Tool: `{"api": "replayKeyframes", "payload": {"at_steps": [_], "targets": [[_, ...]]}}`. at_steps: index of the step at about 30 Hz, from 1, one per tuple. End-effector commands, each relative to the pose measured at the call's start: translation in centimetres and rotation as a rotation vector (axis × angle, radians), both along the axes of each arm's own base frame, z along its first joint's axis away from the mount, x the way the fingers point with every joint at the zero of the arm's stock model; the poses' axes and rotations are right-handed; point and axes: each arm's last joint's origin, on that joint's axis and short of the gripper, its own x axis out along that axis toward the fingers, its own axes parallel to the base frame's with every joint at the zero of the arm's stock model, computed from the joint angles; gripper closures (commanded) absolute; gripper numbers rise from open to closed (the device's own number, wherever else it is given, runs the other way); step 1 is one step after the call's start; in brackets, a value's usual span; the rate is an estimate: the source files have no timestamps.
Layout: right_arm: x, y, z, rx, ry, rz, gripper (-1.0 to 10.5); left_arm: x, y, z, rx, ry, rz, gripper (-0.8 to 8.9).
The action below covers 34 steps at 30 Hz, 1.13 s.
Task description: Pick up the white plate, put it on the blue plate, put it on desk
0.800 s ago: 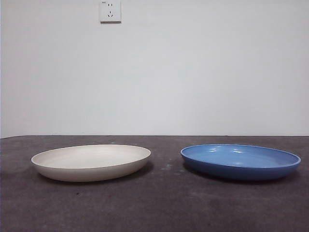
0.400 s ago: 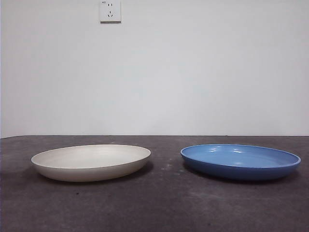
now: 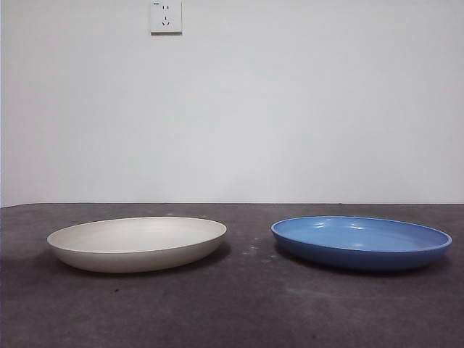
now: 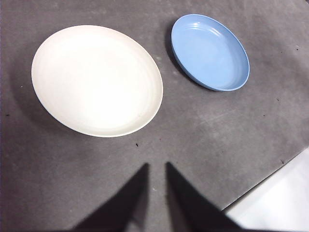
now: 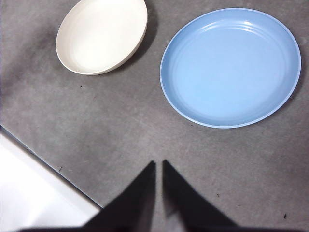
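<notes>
Front view shows us nothing changed from a second ago: the white plate point(image 3: 136, 243) sits flat on the desk point(image 3: 246, 312), beside the blue plate point(image 3: 361, 241) and apart from it. So we judge the pickup not begun. Our left gripper point(image 4: 156, 166) and right gripper point(image 5: 159, 163) hang above the desk, jaws nearly together. Only a wall socket point(image 3: 165, 16) lies beyond the white plate; nothing blocks it.

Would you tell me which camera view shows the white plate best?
The left wrist view: the white plate appears from above, large and whole, its full round rim and inside visible. The right wrist view shows it smaller and farther away. The front view shows it side-on, mostly its low rim.
</notes>
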Motion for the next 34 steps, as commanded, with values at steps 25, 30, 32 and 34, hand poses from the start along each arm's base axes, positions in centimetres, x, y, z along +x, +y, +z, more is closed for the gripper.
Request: {"api": "replayKeyframes", "payload": {"at_steps": [25,30,32,34], "targets": [[0.2,0.1,0.7,0.014,-0.037,-0.002,5.2,6.9,-0.9,-0.2,0.019,0.054,0.139,3.19],[0.2,0.1,0.7,0.014,-0.039,-0.002,5.2,10.8,-1.6,-1.1,0.096,0.126,0.176,3.19],[0.2,0.1,0.7,0.014,-0.040,-0.002,5.2,12.4,-1.9,-1.6,0.112,0.155,0.175,3.19],[0.2,0.1,0.7,0.014,-0.040,-0.002,5.2,13.9,-2.2,-2.1,0.130,0.174,0.179,3.22]]}}
